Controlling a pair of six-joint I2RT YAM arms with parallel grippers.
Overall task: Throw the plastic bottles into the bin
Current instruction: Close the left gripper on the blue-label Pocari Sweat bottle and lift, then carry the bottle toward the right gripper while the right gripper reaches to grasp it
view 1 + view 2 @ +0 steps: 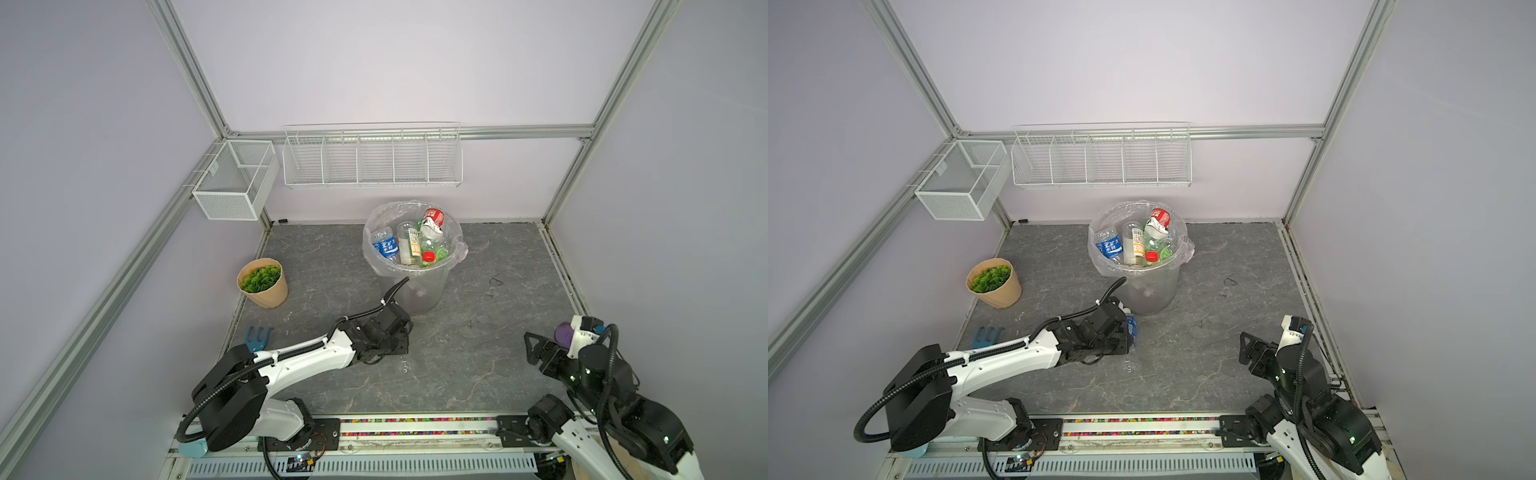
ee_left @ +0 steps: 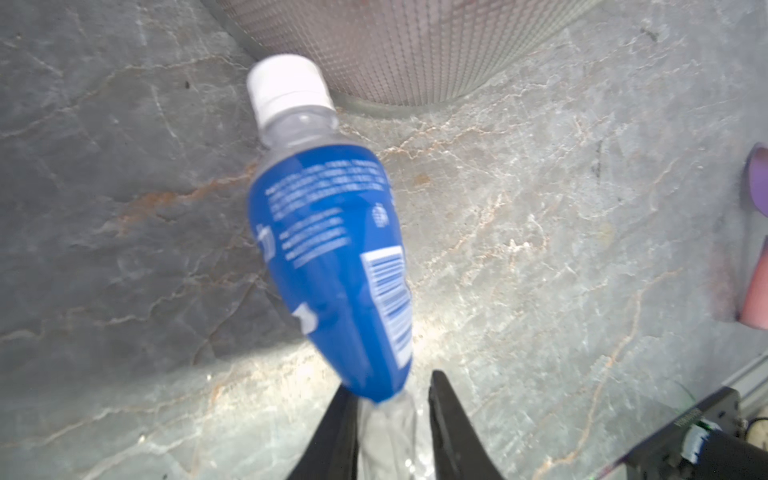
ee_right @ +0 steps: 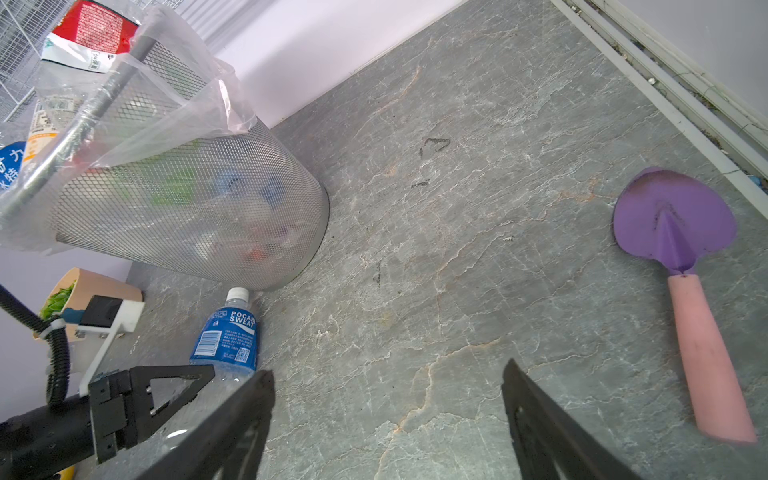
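The bin [image 1: 415, 291] stands on the grey stone-patterned surface [image 1: 478, 291] towards the far side, near the middle. It is lined with a clear bag and piled to the rim with bottles [image 1: 409, 245], with a red-labelled one at the far edge and a blue-labelled one on the left.

Just near of the bin's foot, the left gripper [image 2: 390, 382] is clamped on the clear bottom end of a blue-labelled bottle [image 2: 328, 257] with a white cap. The cap points at the bin [image 2: 415, 50] and sits just beside its base. The right wrist view shows this bottle [image 3: 226, 336] lying low, but whether it rests on the surface cannot be told.

The right gripper [image 3: 386, 370] hangs over the near right of the surface with its jaws wide apart and nothing between them. To its right a purple trowel [image 3: 673, 224] with a pink handle lies flat.

A tan pot of green leaves [image 1: 262, 286] stands at the left edge, with a blue hand rake [image 1: 258, 337] near of it. One white wire basket hangs on the far wall and one on the left wall
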